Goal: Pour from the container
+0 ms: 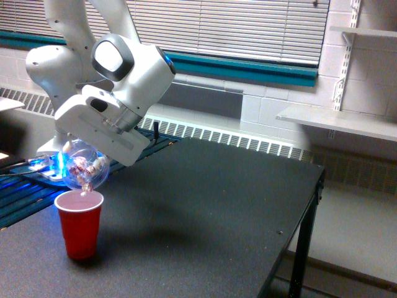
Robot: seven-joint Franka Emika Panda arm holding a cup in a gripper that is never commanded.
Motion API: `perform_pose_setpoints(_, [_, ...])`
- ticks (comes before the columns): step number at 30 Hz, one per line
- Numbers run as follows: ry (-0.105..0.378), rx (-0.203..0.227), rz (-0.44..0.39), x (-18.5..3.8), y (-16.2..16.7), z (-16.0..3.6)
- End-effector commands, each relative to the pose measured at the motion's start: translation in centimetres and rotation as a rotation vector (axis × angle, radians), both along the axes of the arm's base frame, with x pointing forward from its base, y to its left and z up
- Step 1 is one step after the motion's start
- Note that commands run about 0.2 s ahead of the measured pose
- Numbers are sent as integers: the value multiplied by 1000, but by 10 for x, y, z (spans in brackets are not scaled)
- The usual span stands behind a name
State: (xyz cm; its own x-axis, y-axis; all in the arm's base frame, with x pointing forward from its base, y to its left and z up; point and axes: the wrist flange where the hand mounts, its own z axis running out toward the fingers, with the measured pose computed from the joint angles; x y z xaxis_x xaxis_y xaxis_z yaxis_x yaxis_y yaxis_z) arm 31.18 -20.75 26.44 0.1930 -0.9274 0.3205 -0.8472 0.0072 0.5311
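A red cup point(79, 224) is standing at lower left on a dark table point(205, 211); blinds point(229, 28) are hanging across the top.

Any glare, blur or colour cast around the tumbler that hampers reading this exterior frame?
Exterior view: blue glow behind the clear textured plastic tumbler tints its wall; the pinkish bits inside look soft; the opaque red plastic cup is crisp, with a faint shadow on the dark table.

One camera only, an exterior view, set off the arm and a little above the surface point(205, 205), looking down and across it toward the window blinds point(223, 25) and radiator point(242, 141). The arm point(118, 74) fills the exterior view's left, fairly near; the surface's far corner and a wall shelf point(338, 121) sit at the exterior view's right.
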Motion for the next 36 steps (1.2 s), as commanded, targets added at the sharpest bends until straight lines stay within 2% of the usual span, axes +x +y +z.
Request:
perform_pose_setpoints(1, [24, 5, 22, 7, 3, -3])
perform_pose_setpoints(14, [39, 7, 22, 6, 1, -10])
perform_pose_setpoints(36, [49, -6, 2, -5, -1, -4])
